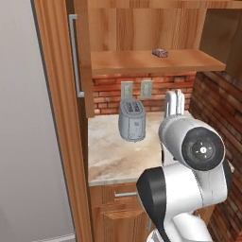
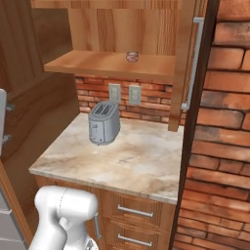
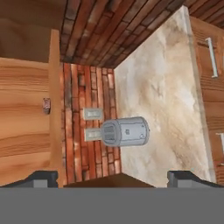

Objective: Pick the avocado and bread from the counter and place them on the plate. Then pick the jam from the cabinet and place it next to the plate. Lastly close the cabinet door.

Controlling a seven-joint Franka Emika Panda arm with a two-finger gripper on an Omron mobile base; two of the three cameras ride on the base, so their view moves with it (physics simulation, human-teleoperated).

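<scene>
One toaster (image 2: 104, 123); one jam jar (image 2: 132, 56)

Counter (image 2: 141, 161) is smooth mottled beige stone, toaster (image 2: 103, 123) looks like brushed grey metal, cabinet shelf (image 2: 97, 63) is grainy wood, backsplash (image 1: 160, 92) rough brick.

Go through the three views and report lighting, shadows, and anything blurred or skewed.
Left base view: even light, no glare; the toaster casts only a faint shadow on the counter; the arm close to the lens looks oversized. Right base view: dimmer left wall; the jam jar is small and soft. Hand view: rolled sideways, the toaster lying on its side; the open gripper is sharp.
</scene>
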